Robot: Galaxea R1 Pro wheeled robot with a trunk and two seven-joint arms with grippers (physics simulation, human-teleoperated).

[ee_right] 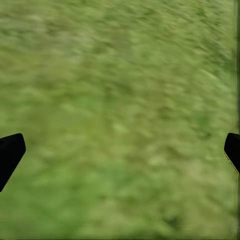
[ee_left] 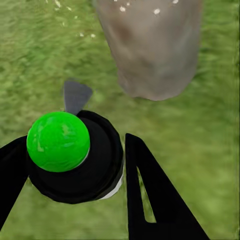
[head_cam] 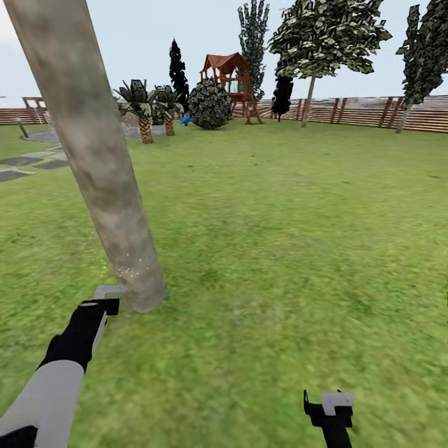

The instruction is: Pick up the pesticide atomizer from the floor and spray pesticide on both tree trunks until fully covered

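The near tree trunk (head_cam: 93, 155) is a thick, mottled grey-brown column that leans across the left of the head view. Its base (ee_left: 155, 55) stands on the lawn just beyond my left gripper. White pesticide specks (head_cam: 134, 269) dot the bark low down, and a few lie on the grass (ee_left: 65, 20). My left gripper (head_cam: 104, 300) (ee_left: 80, 175) is shut on the pesticide atomizer (ee_left: 75, 160), a small black bottle whose tip shows bright green. It is pointed at the trunk base. My right gripper (head_cam: 330, 404) (ee_right: 120, 155) hangs open over bare grass. A second tree (head_cam: 309, 99) stands far off by the fence.
A reddish slat fence (head_cam: 373, 112) rings the lawn. At the back are a playhouse (head_cam: 230, 74), a round bush (head_cam: 210, 104), short palms (head_cam: 144, 109) and a blue slide (head_cam: 185, 119). Grey paving slabs (head_cam: 25, 163) lie far left. Open grass stretches ahead and to the right.
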